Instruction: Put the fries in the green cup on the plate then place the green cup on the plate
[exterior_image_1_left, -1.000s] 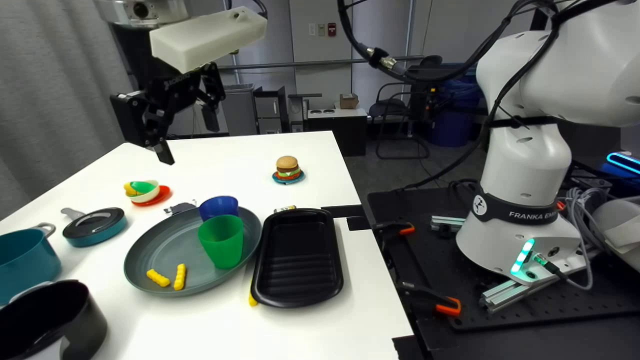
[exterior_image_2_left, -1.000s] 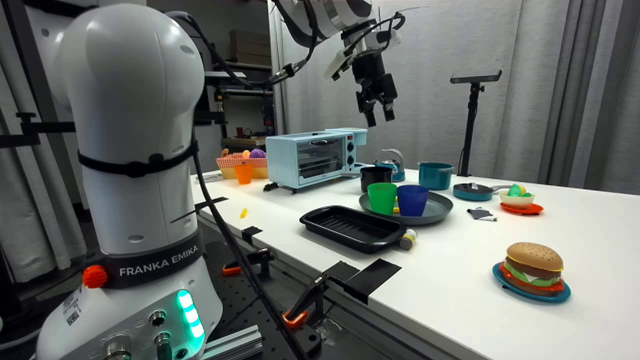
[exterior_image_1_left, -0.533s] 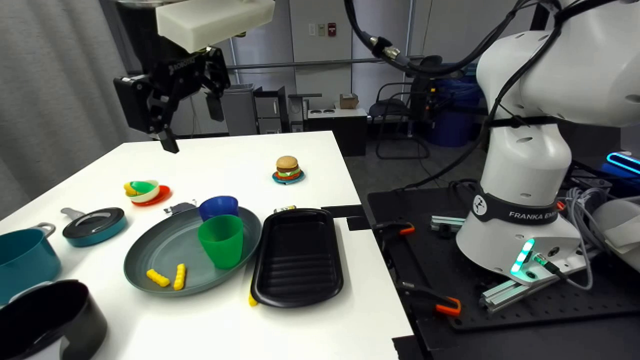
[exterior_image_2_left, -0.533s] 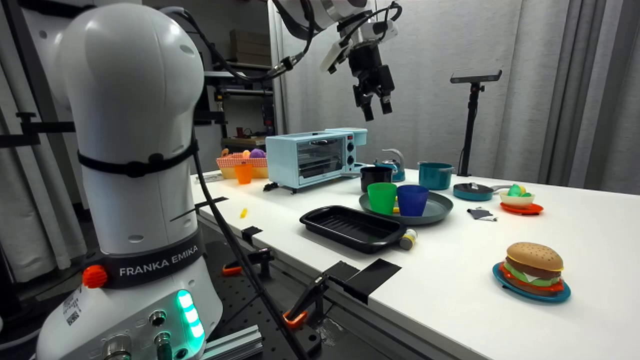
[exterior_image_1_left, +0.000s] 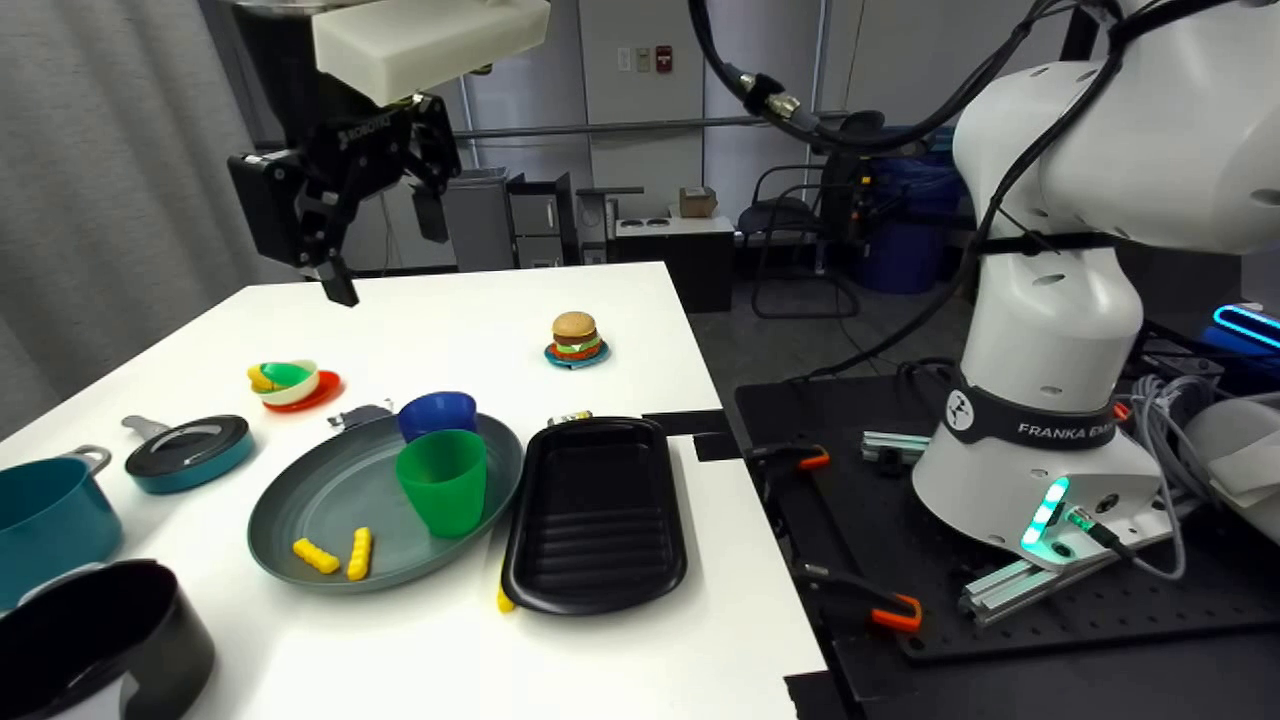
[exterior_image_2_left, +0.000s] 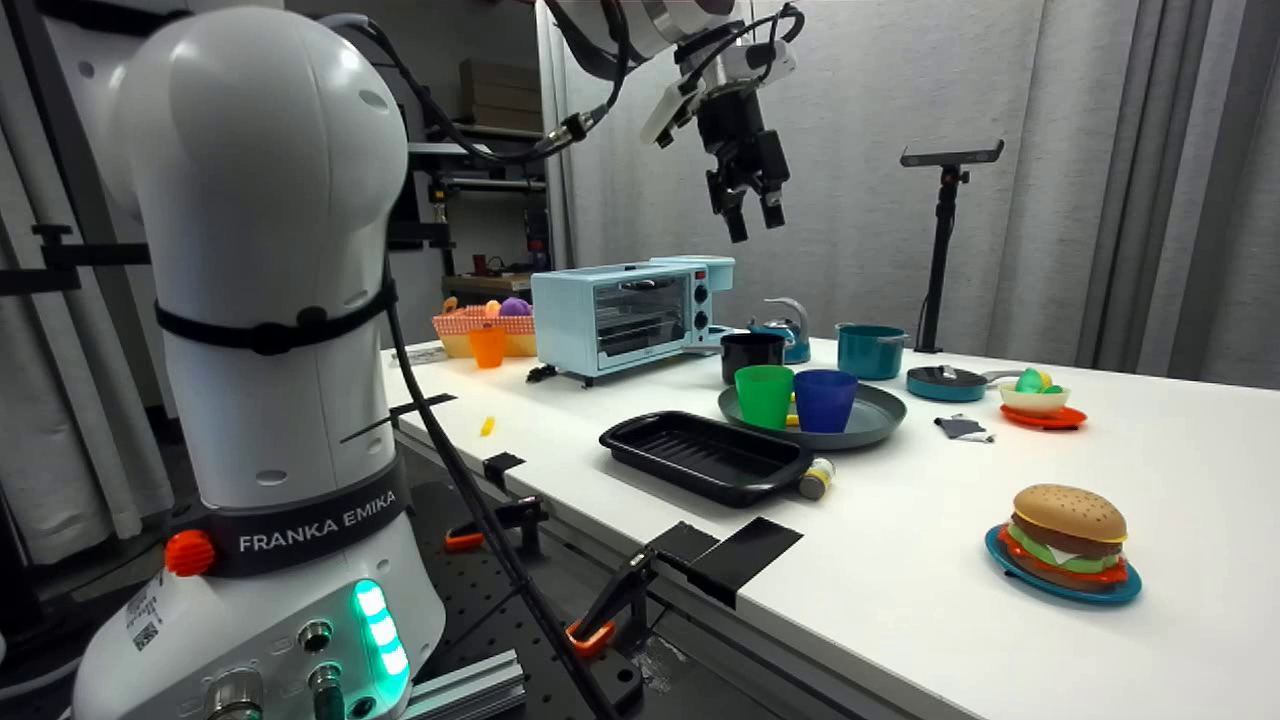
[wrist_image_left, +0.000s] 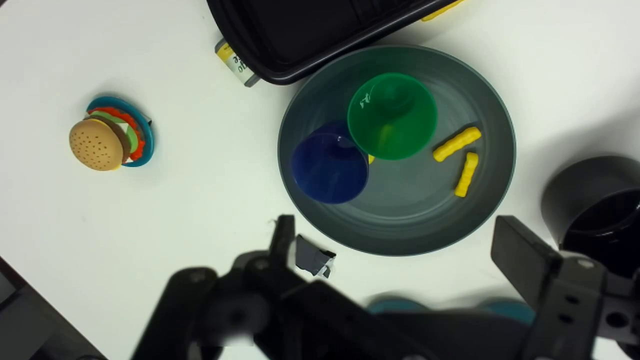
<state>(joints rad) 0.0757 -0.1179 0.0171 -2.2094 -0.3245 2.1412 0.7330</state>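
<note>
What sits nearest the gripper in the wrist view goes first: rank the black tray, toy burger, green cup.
1. Green cup: on the plate.
2. Black tray: past the plate, top edge.
3. Toy burger: off to the left.

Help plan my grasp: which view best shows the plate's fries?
Wrist view: two uncovered fries look largest. In an exterior view, both fries look smaller; in an exterior view, only yellow slivers show beside the green cup.
</note>
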